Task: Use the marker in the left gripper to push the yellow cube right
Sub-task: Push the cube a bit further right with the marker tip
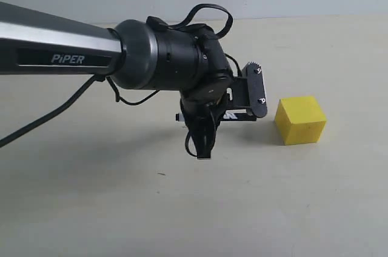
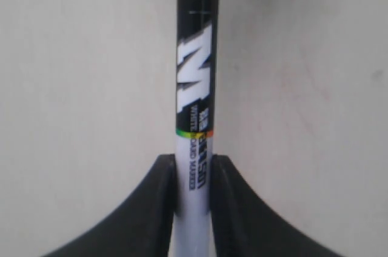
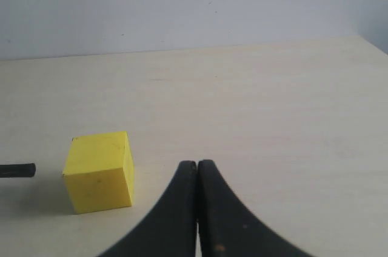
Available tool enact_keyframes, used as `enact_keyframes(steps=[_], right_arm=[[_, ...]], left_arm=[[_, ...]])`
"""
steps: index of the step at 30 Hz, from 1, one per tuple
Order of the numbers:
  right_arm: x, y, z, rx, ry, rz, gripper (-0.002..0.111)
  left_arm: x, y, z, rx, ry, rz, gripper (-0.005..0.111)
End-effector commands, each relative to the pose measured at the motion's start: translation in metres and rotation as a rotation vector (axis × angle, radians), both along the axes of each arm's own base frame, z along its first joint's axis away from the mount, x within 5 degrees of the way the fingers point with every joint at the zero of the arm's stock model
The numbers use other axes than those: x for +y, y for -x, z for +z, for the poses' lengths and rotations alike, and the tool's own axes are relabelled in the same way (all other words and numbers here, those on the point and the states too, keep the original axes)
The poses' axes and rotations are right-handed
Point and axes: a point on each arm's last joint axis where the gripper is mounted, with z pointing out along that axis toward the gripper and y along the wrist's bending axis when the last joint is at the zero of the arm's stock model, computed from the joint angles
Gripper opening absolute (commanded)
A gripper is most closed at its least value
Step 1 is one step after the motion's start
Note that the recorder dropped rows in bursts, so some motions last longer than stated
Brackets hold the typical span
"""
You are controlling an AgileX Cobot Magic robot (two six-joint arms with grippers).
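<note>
The yellow cube sits on the pale table, right of my left gripper. That gripper is shut on the marker, its black fingers pressing the white barrel from both sides. The marker lies level and low over the table, black end toward the cube. From the right wrist, that black end stops a short gap from the cube, not touching. My right gripper is shut on nothing, well above the table; it is out of the exterior view.
The grey-black left arm reaches in from the left, with black cables looping below the wrist. The pale table runs back to a light wall. No other objects show.
</note>
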Motion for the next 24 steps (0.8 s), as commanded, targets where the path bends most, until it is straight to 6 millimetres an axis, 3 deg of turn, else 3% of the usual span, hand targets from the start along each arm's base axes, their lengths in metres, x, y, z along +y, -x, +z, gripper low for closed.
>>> enact_keyframes(steps=[1, 7, 13, 20, 24], right_arm=[[0.000, 0.000, -0.001, -0.005, 0.004, -0.004, 0.000], [0.000, 0.000, -0.001, -0.005, 0.004, -0.004, 0.000], [0.000, 0.000, -0.001, -0.005, 0.004, -0.004, 0.000], [0.000, 0.000, -0.001, -0.005, 0.004, -0.004, 0.000], [0.000, 0.000, -0.001, -0.005, 0.004, -0.004, 0.000]], left_arm=[[-0.020, -0.008, -0.005, -0.020, 0.053, 0.000, 0.000], [-0.057, 0.007, -0.018, -0.021, 0.047, -0.052, 0.000], [-0.031, -0.008, -0.011, -0.060, -0.114, 0.102, 0.000], [-0.070, 0.028, -0.014, -0.078, 0.014, -0.055, 0.000], [-0.056, 0.020, -0.014, -0.087, -0.064, 0.034, 0.000]])
